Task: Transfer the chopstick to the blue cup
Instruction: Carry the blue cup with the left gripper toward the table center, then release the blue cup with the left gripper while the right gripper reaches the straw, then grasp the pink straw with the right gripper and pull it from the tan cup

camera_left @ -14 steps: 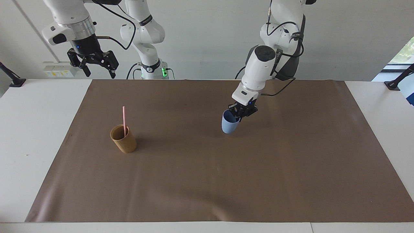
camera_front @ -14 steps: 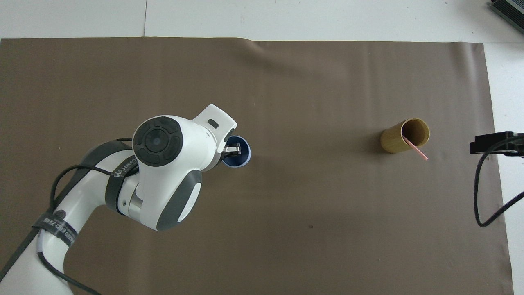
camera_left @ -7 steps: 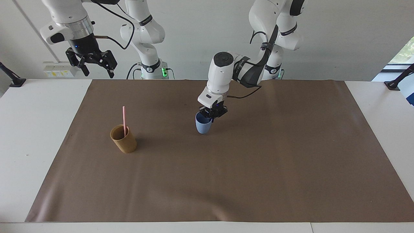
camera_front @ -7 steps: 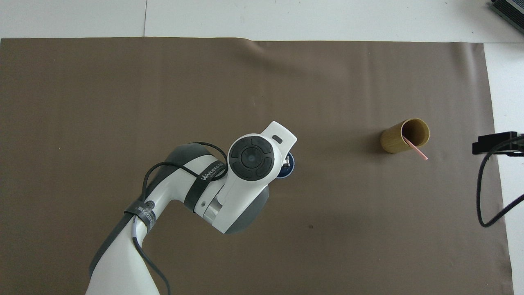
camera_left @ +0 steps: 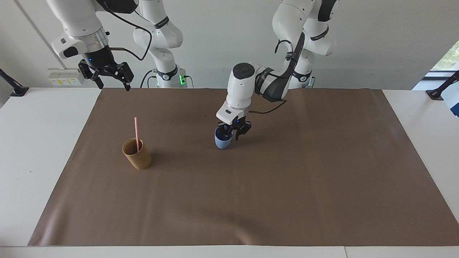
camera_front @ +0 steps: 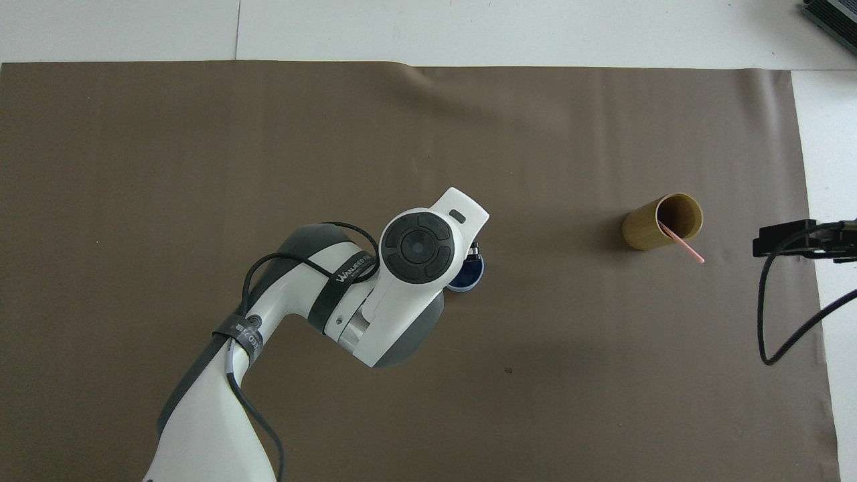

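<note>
The blue cup [camera_left: 222, 142] stands upright on the brown mat near its middle. In the overhead view the left arm's wrist hides most of the blue cup [camera_front: 473, 276]. My left gripper [camera_left: 233, 135] points down at the cup's rim with its fingers parted, one inside the cup and one outside. The pink chopstick [camera_left: 136, 129] leans in the tan-brown cup [camera_left: 137, 155], which stands toward the right arm's end of the table. From above, the chopstick [camera_front: 683, 245] sticks out over the rim of the brown cup [camera_front: 660, 222]. My right gripper [camera_left: 109, 76] hangs open in the air above the right arm's end of the table.
A large brown mat [camera_left: 287, 186] covers most of the white table [camera_left: 36, 143]. A black cable [camera_front: 776, 314] hangs from the right arm. Black clamps [camera_left: 439, 91] sit at the table's corners by the robots.
The left arm carried the blue cup toward the brown cup and set it on the mat. Its fingers have parted from the rim. The right gripper dropped a little.
</note>
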Robot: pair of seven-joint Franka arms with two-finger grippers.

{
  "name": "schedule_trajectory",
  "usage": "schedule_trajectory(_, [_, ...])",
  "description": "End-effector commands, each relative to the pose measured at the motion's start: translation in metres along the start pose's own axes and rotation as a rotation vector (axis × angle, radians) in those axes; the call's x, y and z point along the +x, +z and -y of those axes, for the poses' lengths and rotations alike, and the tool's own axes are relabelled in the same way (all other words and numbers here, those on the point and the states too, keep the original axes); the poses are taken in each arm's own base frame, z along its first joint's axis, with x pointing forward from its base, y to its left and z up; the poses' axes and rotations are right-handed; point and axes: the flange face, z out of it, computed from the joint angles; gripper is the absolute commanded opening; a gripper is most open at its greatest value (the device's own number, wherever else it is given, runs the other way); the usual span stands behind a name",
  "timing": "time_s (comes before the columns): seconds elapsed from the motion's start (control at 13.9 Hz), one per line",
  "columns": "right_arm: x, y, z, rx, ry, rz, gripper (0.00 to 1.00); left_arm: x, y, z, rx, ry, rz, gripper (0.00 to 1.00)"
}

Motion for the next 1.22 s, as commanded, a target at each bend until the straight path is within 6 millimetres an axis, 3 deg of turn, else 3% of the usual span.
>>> schedule_trajectory(0.0, [0.008,0.025,0.006,0.019,0.011,0.015,1.00,0.005,-0.044,0.011,-0.017,0.001,-0.035,1.00])
schedule_trajectory(0.14, [0.019,0.059,0.010,0.016,0.004,0.065,1.00,0.007,-0.071,0.024,-0.009,0.000,-0.025,1.00])
schedule_trajectory(0.29, [0.028,0.092,0.004,0.016,0.010,0.085,1.00,0.012,-0.102,0.048,0.009,0.050,-0.004,1.00])
schedule_trajectory(0.5, [0.043,0.139,0.005,0.016,0.016,0.127,1.00,0.034,-0.158,0.118,0.041,0.152,0.033,1.00])
schedule_trajectory(0.72, [0.047,0.154,0.014,0.036,0.015,0.136,1.00,0.064,-0.201,0.198,0.051,0.240,0.036,1.00])
schedule_trajectory(0.86, [0.047,0.159,0.018,0.071,0.026,0.122,1.00,0.078,-0.232,0.237,0.053,0.241,0.021,1.00])
schedule_trajectory(1.08, [0.037,0.172,0.017,0.070,0.003,0.165,1.00,0.092,-0.277,0.304,0.072,0.282,0.067,1.00])
schedule_trajectory(1.15, [0.035,0.173,0.015,0.069,-0.008,0.172,0.96,0.094,-0.284,0.326,0.075,0.274,0.086,1.00])
